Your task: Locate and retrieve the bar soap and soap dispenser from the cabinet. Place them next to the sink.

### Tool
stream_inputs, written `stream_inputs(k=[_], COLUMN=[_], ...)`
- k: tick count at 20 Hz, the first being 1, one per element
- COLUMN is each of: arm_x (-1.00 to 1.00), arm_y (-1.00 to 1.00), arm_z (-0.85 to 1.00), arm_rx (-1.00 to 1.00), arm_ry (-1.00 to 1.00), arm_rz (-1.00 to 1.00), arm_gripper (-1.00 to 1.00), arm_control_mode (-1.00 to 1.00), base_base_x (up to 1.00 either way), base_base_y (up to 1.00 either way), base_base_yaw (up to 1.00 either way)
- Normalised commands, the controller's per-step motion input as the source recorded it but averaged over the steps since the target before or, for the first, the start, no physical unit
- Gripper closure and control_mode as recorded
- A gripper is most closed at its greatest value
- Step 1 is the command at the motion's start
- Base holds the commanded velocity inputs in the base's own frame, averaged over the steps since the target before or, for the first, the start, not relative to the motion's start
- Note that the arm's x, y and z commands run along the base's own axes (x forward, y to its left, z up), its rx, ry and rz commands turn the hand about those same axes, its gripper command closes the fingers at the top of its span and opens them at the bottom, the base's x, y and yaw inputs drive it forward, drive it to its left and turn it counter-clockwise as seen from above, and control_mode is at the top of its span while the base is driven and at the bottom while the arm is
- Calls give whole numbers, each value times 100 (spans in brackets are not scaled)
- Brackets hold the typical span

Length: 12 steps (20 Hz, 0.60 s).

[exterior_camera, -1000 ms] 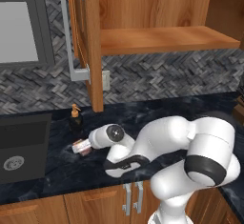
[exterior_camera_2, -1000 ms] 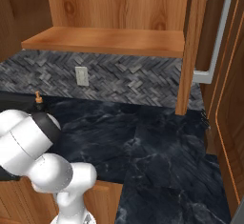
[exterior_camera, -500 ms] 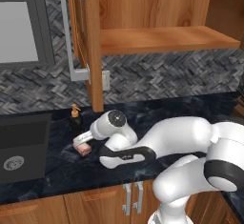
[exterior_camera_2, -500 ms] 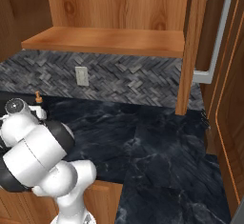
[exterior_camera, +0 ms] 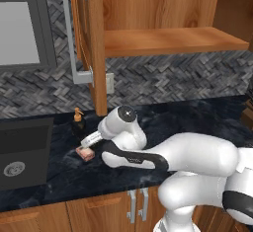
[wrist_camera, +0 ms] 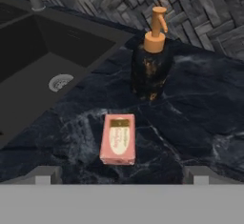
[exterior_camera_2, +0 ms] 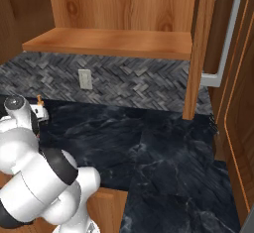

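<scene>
Pink bar soap [wrist_camera: 117, 139] flat, long axis toward soap dispenser [wrist_camera: 151, 60]

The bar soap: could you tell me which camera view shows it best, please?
The hand view: the bar soap lies flat and unobstructed on the counter beside the sink. The left base view shows a small pink sliver by the arm.

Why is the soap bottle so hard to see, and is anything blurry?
Hand view: the black soap dispenser blends into the dark counter, with faint glints on it; the pink bar soap stands out. Left base view: both look small and soft-edged.
</scene>
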Motion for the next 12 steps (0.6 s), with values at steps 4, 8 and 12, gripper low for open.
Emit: stream_inputs(k=[4,8,12], arm_x=[-29,-31,-32], arm_y=[-22,-24,-27], arm_z=[33,29,22], arm_rx=[-6,-5,-3], arm_ry=[5,4,2], arm_rz=[3,3,4], arm_gripper=[-100,-100,-100], arm_control_mode=[-100,-100,-100], base_base_x=[0,0,0], base_base_y=[0,0,0], base_base_yaw=[0,0,0])
